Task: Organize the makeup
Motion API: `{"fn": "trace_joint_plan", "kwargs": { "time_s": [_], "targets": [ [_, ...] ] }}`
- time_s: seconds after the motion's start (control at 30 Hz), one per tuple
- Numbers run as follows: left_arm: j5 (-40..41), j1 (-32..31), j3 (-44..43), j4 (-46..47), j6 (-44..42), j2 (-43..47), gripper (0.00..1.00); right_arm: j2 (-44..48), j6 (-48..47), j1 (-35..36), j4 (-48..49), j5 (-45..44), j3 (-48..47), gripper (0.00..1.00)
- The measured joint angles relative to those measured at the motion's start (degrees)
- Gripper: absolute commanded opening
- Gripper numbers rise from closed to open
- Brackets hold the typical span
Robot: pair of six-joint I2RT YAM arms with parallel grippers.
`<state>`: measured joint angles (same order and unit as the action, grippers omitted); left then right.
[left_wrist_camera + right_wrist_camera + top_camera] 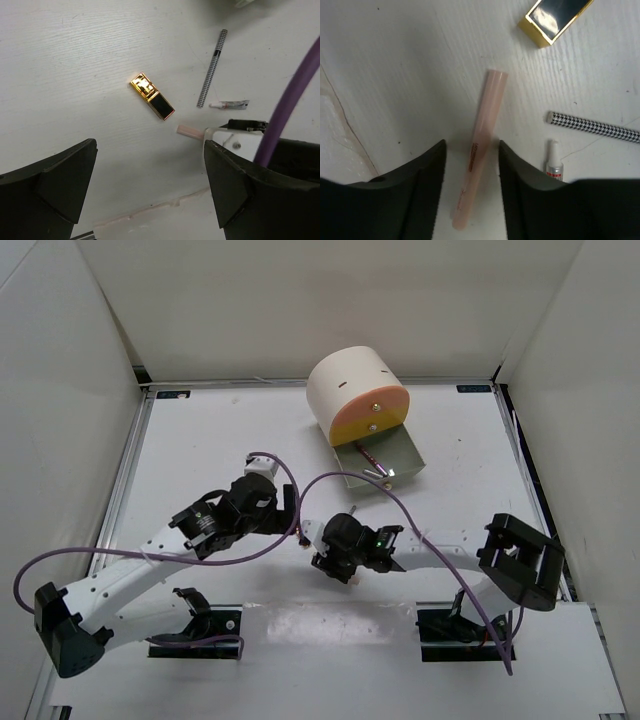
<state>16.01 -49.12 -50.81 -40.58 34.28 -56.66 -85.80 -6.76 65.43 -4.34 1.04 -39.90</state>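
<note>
Robot lab test cell, not a home. Evidence: plain white panel walls (60,370) boxing in a bare white table (220,430) w/ alu. edge rail (135,470); left arm (130,585) & right arm (450,555) bolted at near edge on black base plates (195,645); loose purple cable (90,552) draped over the arms.

Gold lipstick (555,17) cut by top edge, checked pencil (595,128) by right edge, small tube (553,161) base behind right claw (471,150)
</note>
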Motion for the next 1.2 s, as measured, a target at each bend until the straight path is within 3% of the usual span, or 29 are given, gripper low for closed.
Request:
{"fn": "trace_joint_plan", "kwargs": {
  "time_s": [0.13,0.23,0.27,0.53,0.67,0.87,1.0,1.1,1.13,1.2],
  "targets": [
    [0.4,0.0,-0.7,0.0,-0.4,-2.1,0.98,-0.2,1.8,1.3,2.8,-3.4,0.8,0.25],
    [0.9,0.0,-1.0,0.1,-0.5,-2.1,0.98,0.3,2.3,1.7,4.5,-6.1,1.6,0.02],
    [1.1,0.0,-1.2,0.1,-0.6,-2.1,0.98,0.9,2.3,1.7,4.5,-6.9,2.0,0.0],
    [2.2,0.0,-1.7,0.6,-2.6,-1.6,0.98,17.3,2.1,-0.9,3.7,-11.8,2.2,0.0],
    [1.4,0.0,-1.8,2.8,-5.0,-2.4,0.98,20.5,1.8,-11.6,6.9,-13.4,-0.4,0.0],
    [-1.9,0.0,-2.9,6.3,-9.7,-8.8,0.98,13.6,-9.2,-27.8,8.7,-6.3,-6.3,0.01],
    [-5.1,0.3,-3.9,8.1,-12.8,-13.6,0.98,5.2,-21.4,-35.3,5.0,4.7,-14.1,0.13],
    [-7.0,0.3,-5.5,8.7,-15.1,-17.3,0.98,-0.7,-29.2,-37.7,0.4,9.8,-20.9,0.3],
    [-7.7,0.3,-6.1,9.1,-15.8,-18.4,0.98,-2.5,-31.3,-38.0,-1.1,10.8,-22.7,0.52],
    [-9.0,0.3,-7.4,9.7,-17.1,-20.7,0.98,-4.8,-33.9,-38.0,-3.2,11.8,-24.8,0.58]
  ]
}}
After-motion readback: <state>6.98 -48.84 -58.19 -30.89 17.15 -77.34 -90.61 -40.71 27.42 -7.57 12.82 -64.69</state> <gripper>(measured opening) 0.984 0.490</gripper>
